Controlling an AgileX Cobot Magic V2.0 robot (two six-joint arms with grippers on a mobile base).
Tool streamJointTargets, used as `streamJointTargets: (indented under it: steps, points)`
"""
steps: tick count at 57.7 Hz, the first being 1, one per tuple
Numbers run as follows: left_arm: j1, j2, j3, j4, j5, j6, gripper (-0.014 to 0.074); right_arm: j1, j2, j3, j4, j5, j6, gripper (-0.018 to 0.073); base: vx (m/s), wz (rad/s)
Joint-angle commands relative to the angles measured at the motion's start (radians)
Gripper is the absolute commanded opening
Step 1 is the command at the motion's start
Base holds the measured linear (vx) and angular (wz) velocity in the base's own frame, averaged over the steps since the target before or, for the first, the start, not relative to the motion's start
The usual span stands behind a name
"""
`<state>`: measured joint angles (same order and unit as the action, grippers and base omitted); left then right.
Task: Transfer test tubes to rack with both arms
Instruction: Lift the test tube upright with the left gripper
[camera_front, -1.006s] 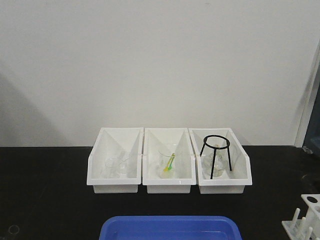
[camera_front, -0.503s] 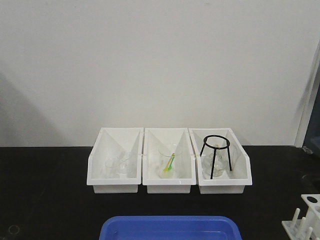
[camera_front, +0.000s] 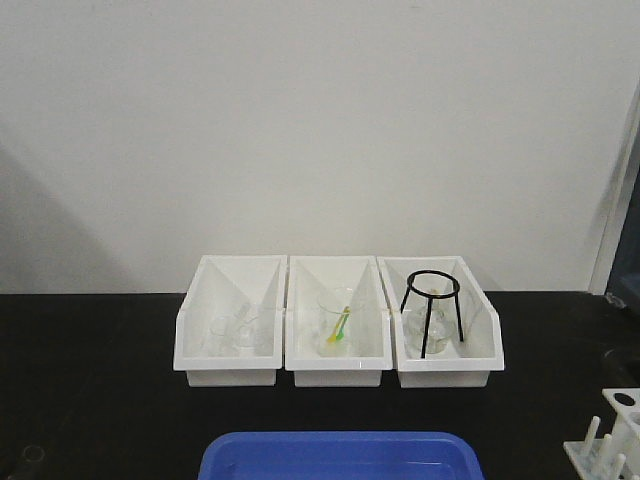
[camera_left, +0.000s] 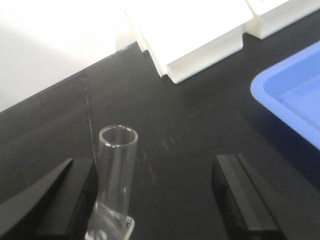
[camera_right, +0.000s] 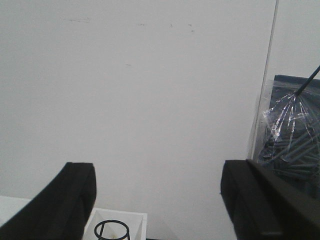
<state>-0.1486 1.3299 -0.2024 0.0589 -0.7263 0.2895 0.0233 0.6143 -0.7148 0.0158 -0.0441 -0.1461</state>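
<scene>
Left wrist-mounted view: a test tube (camera_left: 116, 172) stands with its round open rim up, tilted slightly to the right, just beside the inner face of the left gripper's (camera_left: 150, 200) left finger. The other finger is well apart from it, so the jaws are spread wide and do not clamp the tube. Whether the glass touches the near finger cannot be told. Its foot ends in a small clear piece at the picture's lower edge, too cut off to identify. Below lies the black tabletop (camera_left: 175, 125), with a blue tray (camera_left: 295, 95) at its right and a white bin (camera_left: 200, 35) toward the back wall.

In the front-facing view the rack (camera_front: 608, 440) shows only partly at the tabletop's front right corner, white pegs upright. Three white bins sit in a row along the back edge; the middle one holds a beaker (camera_front: 336, 318), the right one a black tripod stand (camera_front: 431, 312).

The right gripper (camera_right: 157, 200) is raised facing the wall, its fingers spread wide with nothing between them.
</scene>
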Motion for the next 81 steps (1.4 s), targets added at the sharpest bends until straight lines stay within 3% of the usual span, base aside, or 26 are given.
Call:
streamJointTargets:
  steps: [1,13,31,58,71,81]
  points:
    - [-0.001,0.017,-0.038,-0.016,-0.124,-0.005,0.0568,-0.004,0.008,-0.037,-0.009,-0.089,-0.008,0.0561,0.0,0.0]
    - [-0.001,0.055,-0.043,-0.098,-0.143,0.009,0.0568,-0.004,0.008,-0.037,-0.009,-0.089,-0.008,0.0561,0.0,0.0]
    - [-0.001,0.109,-0.043,-0.097,-0.221,0.046,0.0557,-0.004,0.008,-0.037,-0.009,-0.087,-0.008,0.0561,0.0,0.0]
    - [-0.001,0.178,-0.044,-0.11,-0.31,0.049,0.0412,-0.004,0.008,-0.037,-0.009,-0.069,-0.008,0.0561,0.0,0.0]
    - [-0.001,0.178,-0.044,-0.184,-0.347,0.049,0.0383,-0.004,0.008,-0.037,-0.009,-0.069,-0.008,0.0561,0.0,0.0]
    - [-0.001,0.178,-0.044,-0.191,-0.371,0.071,0.0383,-0.004,0.008,-0.037,-0.009,-0.064,-0.008,0.0561,0.0,0.0]
